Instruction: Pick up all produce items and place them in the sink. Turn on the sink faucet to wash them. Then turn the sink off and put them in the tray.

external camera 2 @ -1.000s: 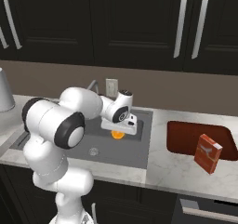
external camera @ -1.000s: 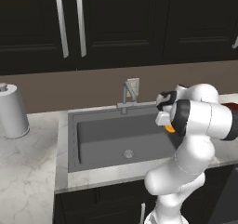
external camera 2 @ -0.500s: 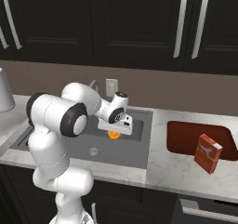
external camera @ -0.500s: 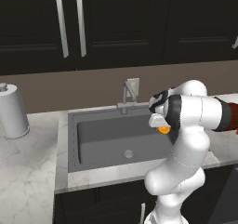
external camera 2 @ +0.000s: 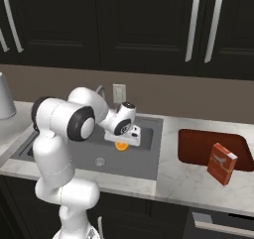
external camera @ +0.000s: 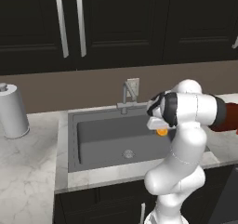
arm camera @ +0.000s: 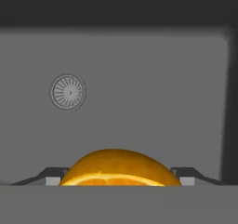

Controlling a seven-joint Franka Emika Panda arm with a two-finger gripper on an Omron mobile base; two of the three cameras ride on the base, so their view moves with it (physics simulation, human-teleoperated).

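Gripper (arm camera: 119, 180) clenched on 1 orange (arm camera: 119, 168), hanging over sink (external camera: 69, 139). Below and ahead: drain (arm camera: 68, 91) on bare basin floor. Behind: faucet (external camera: 127, 97). Off to the right: tray (external camera 2: 198, 146) with 1 red box (external camera 2: 222, 163) at its front edge.

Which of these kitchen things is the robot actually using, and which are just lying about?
For the job:
- orange piece, between the gripper fingers
- sink
- faucet
- dark red tray

Lying about:
- paper towel roll
- red box
- wall outlet
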